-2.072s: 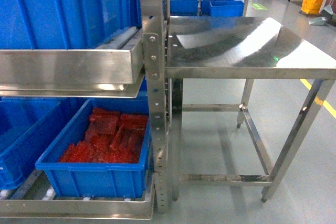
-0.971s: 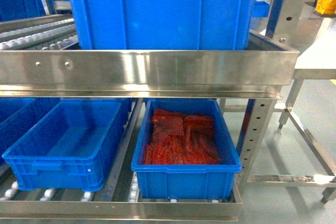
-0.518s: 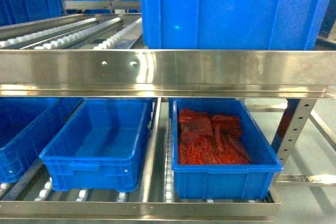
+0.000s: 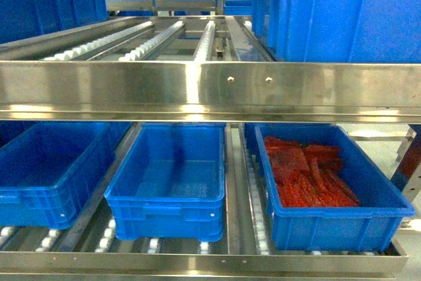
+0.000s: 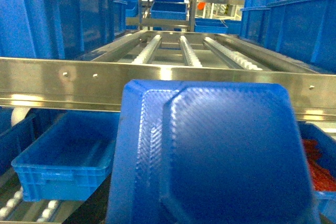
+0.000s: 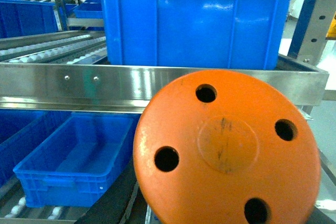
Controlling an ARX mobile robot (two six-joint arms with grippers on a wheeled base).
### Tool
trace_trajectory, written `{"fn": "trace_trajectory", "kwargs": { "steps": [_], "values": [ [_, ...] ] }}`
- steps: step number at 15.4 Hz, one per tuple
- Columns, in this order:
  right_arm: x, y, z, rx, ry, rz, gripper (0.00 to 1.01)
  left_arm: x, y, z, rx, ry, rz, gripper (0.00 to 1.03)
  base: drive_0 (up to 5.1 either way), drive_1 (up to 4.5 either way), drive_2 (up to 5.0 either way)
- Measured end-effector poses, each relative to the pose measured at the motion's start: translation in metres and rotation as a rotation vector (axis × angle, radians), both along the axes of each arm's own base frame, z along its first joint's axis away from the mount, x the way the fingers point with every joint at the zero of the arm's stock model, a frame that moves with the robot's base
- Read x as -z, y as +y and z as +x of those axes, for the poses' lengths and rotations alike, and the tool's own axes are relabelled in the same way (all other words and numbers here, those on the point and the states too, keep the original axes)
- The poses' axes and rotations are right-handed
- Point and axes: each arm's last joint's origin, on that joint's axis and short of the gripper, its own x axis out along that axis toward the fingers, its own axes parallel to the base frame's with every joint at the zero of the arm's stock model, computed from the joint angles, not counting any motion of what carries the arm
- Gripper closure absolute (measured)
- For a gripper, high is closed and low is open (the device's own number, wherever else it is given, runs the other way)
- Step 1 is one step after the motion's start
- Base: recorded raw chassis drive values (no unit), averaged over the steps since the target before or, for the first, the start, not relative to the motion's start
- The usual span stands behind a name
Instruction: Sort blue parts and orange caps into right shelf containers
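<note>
Three blue crates are sitting side by side on the lower roller shelf [image 4: 237, 195] in the head view: a left crate [image 4: 46, 169], a middle crate [image 4: 168, 182] showing a bare floor, and a right crate [image 4: 329, 189] holding a heap of red pieces [image 4: 309, 172]. Above them a steel rail [image 4: 210, 90] is running across, with a big crate [image 4: 329, 11] standing on the upper rollers at the right. Neither arm is showing in that view. A blue part [image 5: 210, 156] is filling the left wrist view, close to the lens; an orange cap [image 6: 226, 150] with four holes is filling the right wrist view. Each seems to be carried at its end effector, but the fingers are hidden, so I cannot tell how far either is closed.
</note>
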Motion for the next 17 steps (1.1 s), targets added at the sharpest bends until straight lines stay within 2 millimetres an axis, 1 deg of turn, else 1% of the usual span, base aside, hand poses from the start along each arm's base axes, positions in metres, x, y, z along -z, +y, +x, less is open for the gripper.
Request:
{"fn": "trace_trajectory", "kwargs": {
  "steps": [6, 17],
  "values": [
    [0.0001, 0.0, 0.0, 0.0, 0.002, 0.0, 0.58, 0.0001, 0.0, 0.0, -0.001, 0.002, 0.0, 0.6, -4.8, 2.47, 2.5],
    [0.0001, 0.0, 0.0, 0.0, 0.002, 0.0, 0.58, -0.0001, 0.0, 0.0, 0.0, -0.001, 0.0, 0.6, -4.8, 1.65, 3.4]
  ]
}}
